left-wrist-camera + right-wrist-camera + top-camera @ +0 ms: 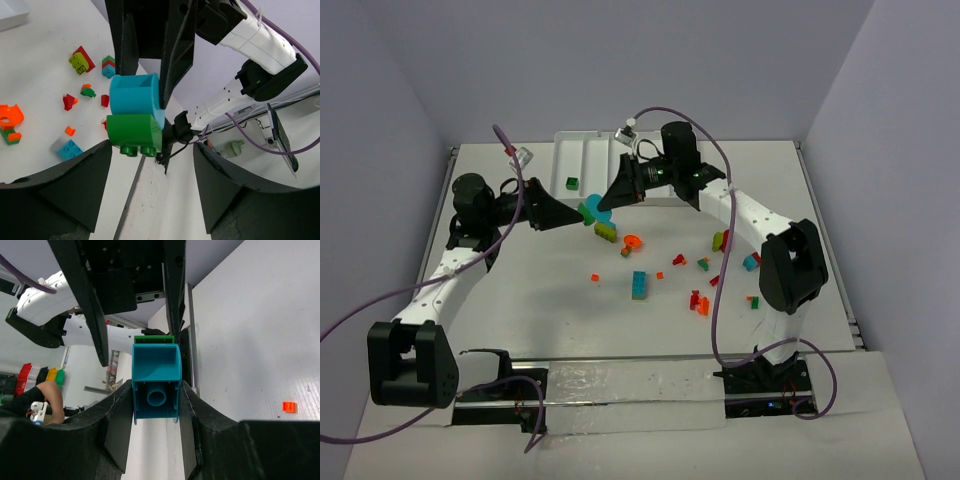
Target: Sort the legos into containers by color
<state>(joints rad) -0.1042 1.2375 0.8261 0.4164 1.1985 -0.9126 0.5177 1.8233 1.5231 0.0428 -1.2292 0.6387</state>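
Pale lavender walls (pixel 620 60) close in a matt white table (pixel 540 310), with a white plastic tray (pixel 582 148) of long narrow raised-rim compartments at its far edge. A small dark green brick (pixel 572 183) lies at the tray's near end; which compartment cannot be told.

Just in front of the tray the two arms meet above the table. The right gripper (pixel 156 386) is clamped on a teal brick (pixel 156 365), its matt black fingers (pixel 120 410) pressed flat against both smooth sides. The brick is glossy and hollow underneath, with a round tube inside. A green brick (pixel 134 131) is stuck to its far face. That one is boxy with rounded edges, and its small round studs show along one side.

The left gripper (pixel 151 146) has its broad black wedge-shaped fingers (pixel 75 185) spread on either side of the green brick. One tip is right beside the brick and a clear gap shows at the other, so nothing is gripped.

The other legos lie scattered across the middle and right of the table. Among them are a teal stack (pixel 639 285), an orange ring-shaped piece (pixel 632 242), a lime brick (pixel 606 231), red bits (pixel 695 298) and a tiny orange square (pixel 595 277). Purple cables (pixel 718 300) loop over both arms.
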